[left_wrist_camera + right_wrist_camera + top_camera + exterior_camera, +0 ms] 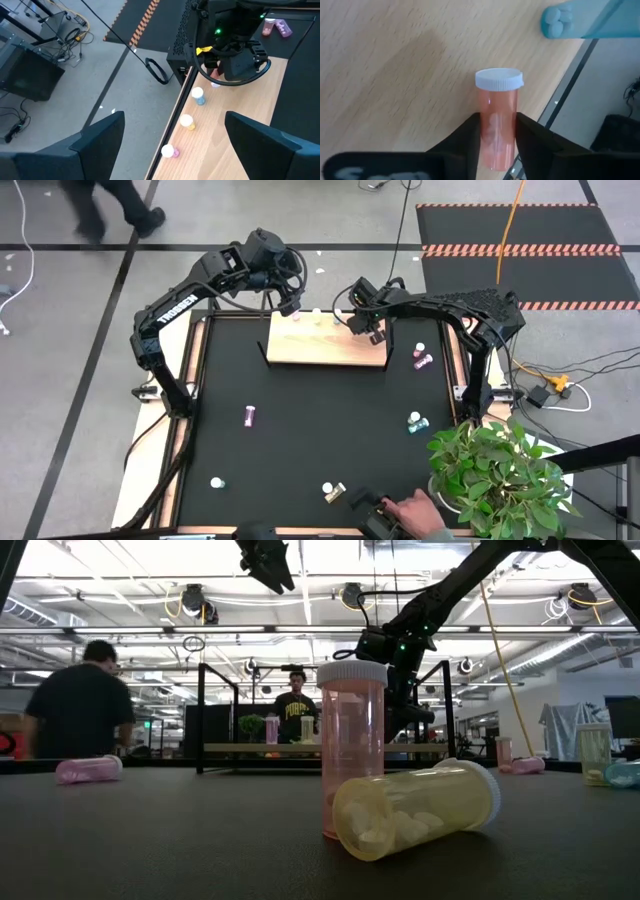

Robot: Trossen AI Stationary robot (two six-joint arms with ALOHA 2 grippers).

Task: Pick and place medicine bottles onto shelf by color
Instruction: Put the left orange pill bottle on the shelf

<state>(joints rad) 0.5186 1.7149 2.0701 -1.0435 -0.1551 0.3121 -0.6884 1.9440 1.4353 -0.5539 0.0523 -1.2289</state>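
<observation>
The light-wood shelf (325, 340) lies at the table's far middle. A teal (198, 96), a yellow (187, 121) and a pink bottle (170, 151) stand in a row along its far edge. My right gripper (365, 325) is over the shelf's far right corner, shut on a pink medicine bottle (497, 120) with a white cap, close to the teal bottle (580, 20). My left gripper (290, 305) hangs open above the shelf's far left corner, with nothing between its fingers (100, 140). My right gripper pinches the pink bottle's clear body (496, 112) below its white cap (499, 80), one finger (470, 140) on each side. The fingers slant down from above and lie across the bottle. Its base shows between the fingers, but whether it rests on the shelf (395, 60) cannot be told.
Loose bottles lie on the black table: a pink one (250, 416), a teal one (415, 422), a pink pair (422, 358), and one near the front left (217, 482). By the front edge are a standing pink (350, 750) and a lying yellow bottle (415, 810). A person's hand (415, 510) and a potted plant (500, 470) are at the front right.
</observation>
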